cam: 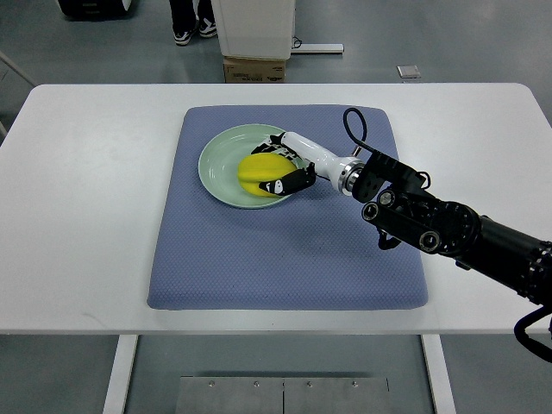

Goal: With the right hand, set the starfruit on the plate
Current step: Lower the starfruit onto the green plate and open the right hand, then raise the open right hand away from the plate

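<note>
The right hand (289,164) reaches from the right edge over the blue mat (285,250) on the white table (78,198). Its fingers (289,183) curl around the yellow starfruit (257,171), gripping it from the right side, with one finger along the front and others at the back. The starfruit sits in the pale green plate (216,159), near its middle.

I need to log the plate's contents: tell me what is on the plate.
A yellow starfruit lies on the pale green plate, with the right hand around it, fingers curled over its near and far sides. The plate surface beneath the fruit and hand is covered.
</note>
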`<state>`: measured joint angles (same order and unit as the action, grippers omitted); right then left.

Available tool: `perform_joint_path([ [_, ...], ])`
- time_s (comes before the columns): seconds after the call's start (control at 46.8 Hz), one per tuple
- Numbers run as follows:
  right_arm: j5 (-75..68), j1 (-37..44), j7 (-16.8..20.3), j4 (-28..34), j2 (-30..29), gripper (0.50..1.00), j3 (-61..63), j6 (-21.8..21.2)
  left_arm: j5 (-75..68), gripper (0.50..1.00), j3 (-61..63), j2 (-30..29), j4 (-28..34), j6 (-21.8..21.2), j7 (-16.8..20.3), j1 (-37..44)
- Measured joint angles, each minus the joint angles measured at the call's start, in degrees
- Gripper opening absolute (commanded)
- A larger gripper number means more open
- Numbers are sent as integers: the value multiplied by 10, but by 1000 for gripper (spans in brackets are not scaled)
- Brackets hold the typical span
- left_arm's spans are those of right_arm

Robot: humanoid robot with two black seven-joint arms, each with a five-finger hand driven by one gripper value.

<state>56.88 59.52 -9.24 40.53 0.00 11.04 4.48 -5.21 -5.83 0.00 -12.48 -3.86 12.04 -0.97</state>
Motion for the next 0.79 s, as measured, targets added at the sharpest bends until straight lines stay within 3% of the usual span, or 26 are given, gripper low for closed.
perform_joint_path([
  [0.791,-50,-4,4,-1,0,1000,128,0,0,1000,0,0,0,0,0,0],
])
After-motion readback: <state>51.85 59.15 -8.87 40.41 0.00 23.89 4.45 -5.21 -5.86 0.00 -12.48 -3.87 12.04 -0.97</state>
